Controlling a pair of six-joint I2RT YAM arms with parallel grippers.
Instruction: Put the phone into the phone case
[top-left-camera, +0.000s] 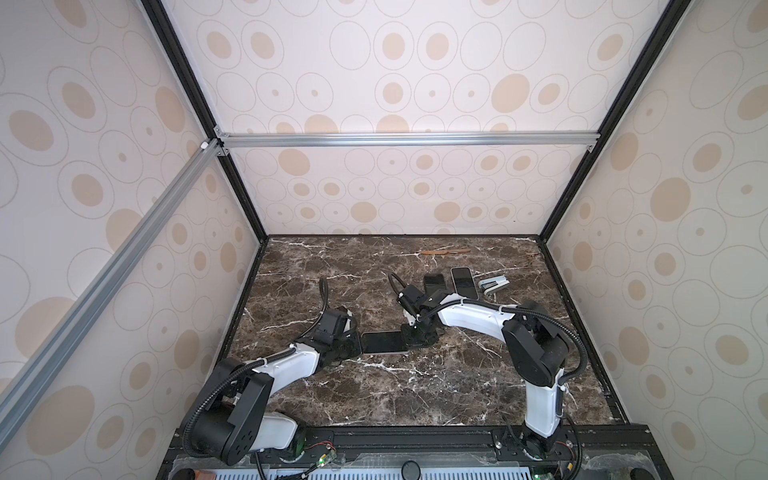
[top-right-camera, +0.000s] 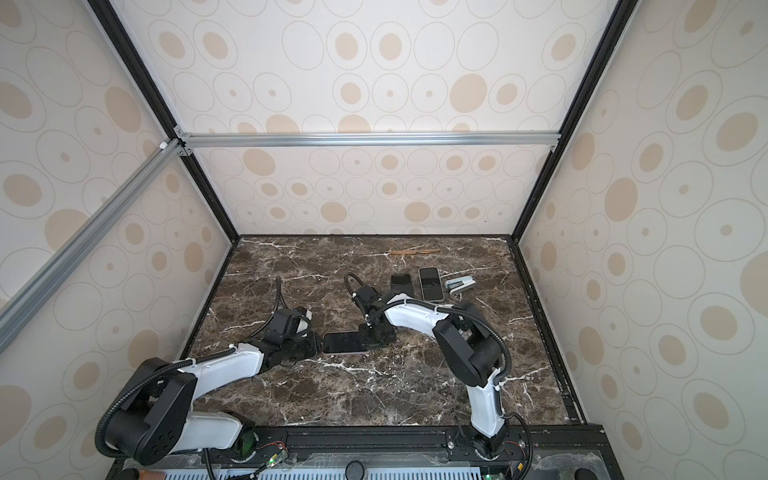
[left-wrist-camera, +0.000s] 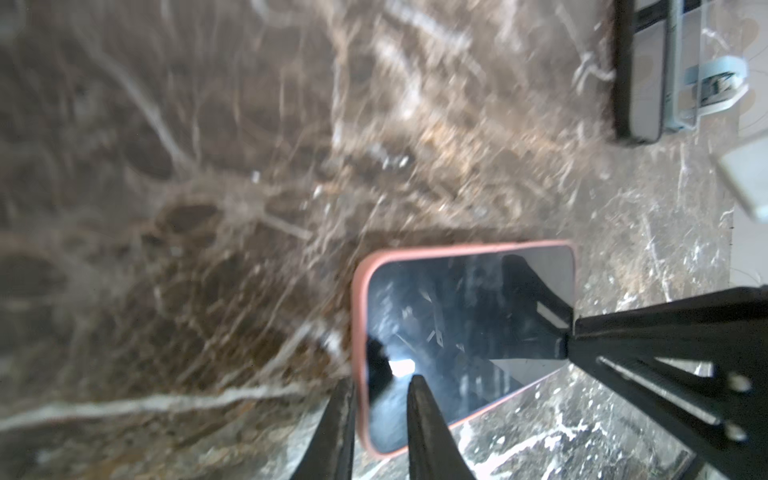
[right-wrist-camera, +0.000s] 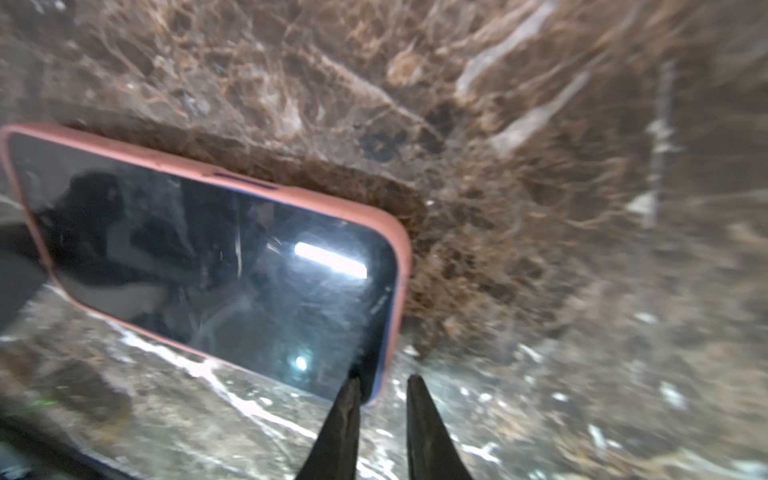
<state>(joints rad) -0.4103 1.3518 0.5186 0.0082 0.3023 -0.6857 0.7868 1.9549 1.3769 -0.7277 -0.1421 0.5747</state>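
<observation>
The phone (top-left-camera: 384, 343) lay screen up in its pink case (left-wrist-camera: 359, 332) on the table (top-left-camera: 415, 395). Its long axis ran nine to three o'clock in both top views. The left claw (left-wrist-camera: 381, 380) pinched its nine o'clock end. The right claw (right-wrist-camera: 384, 378), at three o'clock, seemed loosened, with one finger clear of the case.

Oval-patterned walls (top-left-camera: 395, 187), brown marble tabletop (top-left-camera: 415, 395)

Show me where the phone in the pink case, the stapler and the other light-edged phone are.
pink-cased phone (right-wrist-camera: 208, 257): right wrist view, middle of its dark screen.
stapler (top-left-camera: 493, 285): in a top view, middle of its pale body.
light-edged phone (top-left-camera: 464, 282): in a top view, centre of its screen.
</observation>
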